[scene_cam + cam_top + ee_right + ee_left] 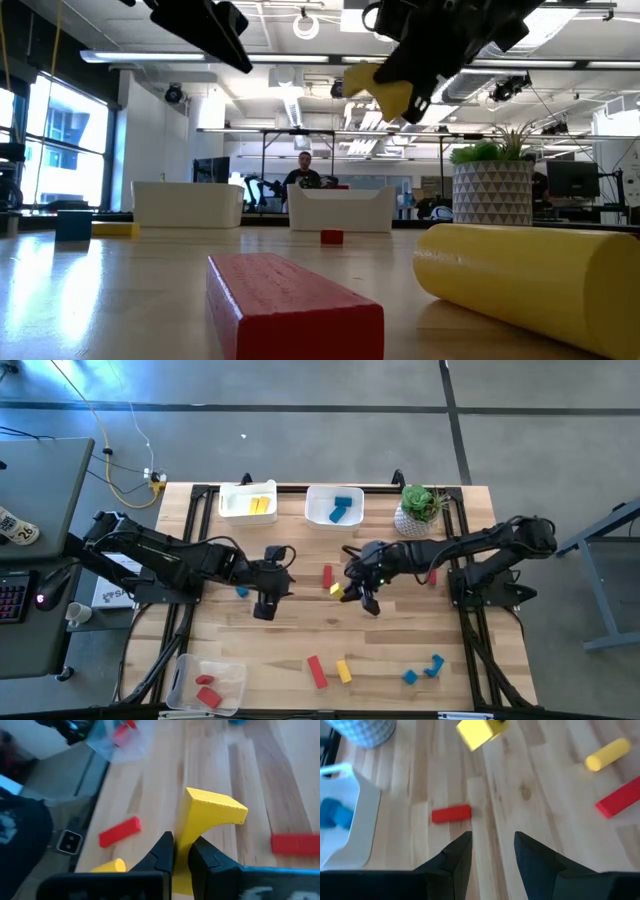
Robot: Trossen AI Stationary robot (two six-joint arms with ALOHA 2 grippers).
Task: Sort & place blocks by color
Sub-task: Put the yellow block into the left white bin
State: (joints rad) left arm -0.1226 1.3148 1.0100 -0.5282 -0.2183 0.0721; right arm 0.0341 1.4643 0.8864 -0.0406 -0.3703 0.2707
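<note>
Yellow curved block pinched in right gripper, lifted above mid-tabletop — carry level to the yellow bin. Left gripper spread, hovering nearby — keep clear.

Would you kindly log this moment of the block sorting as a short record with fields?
right gripper: shut on yellow block, lifted above the table middle
left gripper: open, empty, hovering over the table
yellow bin: far edge, holds yellow pieces
blue bin: far edge, holds blue pieces
red bin: near left corner, holds red pieces
loose near front: red bar, yellow cylinder
</note>
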